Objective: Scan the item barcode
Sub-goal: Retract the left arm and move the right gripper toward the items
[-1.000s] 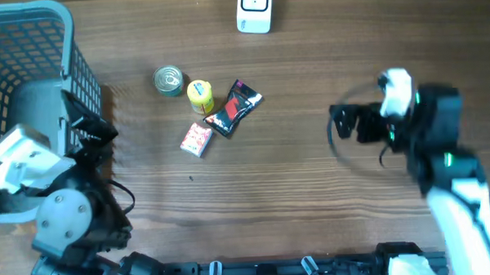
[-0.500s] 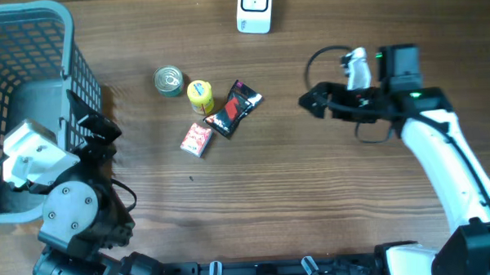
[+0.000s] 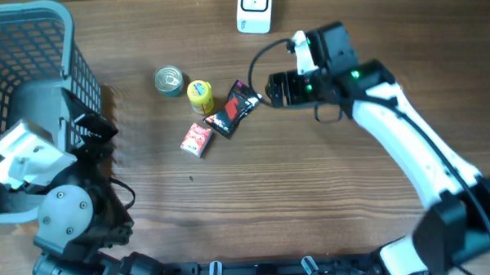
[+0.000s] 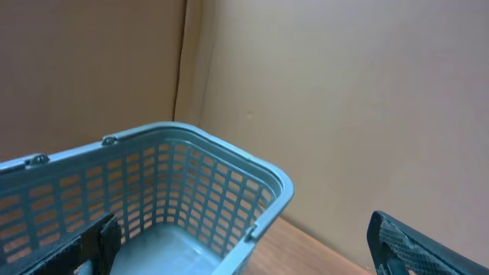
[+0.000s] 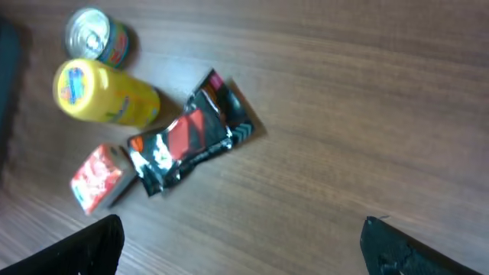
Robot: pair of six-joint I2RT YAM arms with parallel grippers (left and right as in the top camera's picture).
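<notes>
Across the lower middle and right of the overhead frame, bare wood of the table (image 3: 313, 209) is stretching wide. Only the white right arm (image 3: 409, 148) is crossing it on a diagonal from the lower right corner.

Along the left edge, one blue-grey mesh basket (image 3: 28, 14) is taking up the upper left corner, with the left arm's base sitting just below it. The left gripper (image 3: 89, 122) is hanging beside the basket wall with its jaws spread wide and nothing between them. Its wrist view is looking over the basket rim (image 4: 221, 149) at a plain brown wall.

Four small items are clustering upper left of centre:
- one tin can (image 3: 169, 80), lid facing up
- one yellow container (image 3: 199, 94), lying just beside the can
- one black-and-red packet (image 3: 233, 109)
- one small red box (image 3: 196, 139), lying just beside the packet's lower corner

The right gripper (image 3: 269, 91) is hovering just right of the packet's upper end, its jaws gaping fully and holding nothing. Its wrist view is showing the packet (image 5: 191, 134) lying flat on the wood.

One white device (image 3: 253, 11) is standing at the top edge, well apart from the cluster.
</notes>
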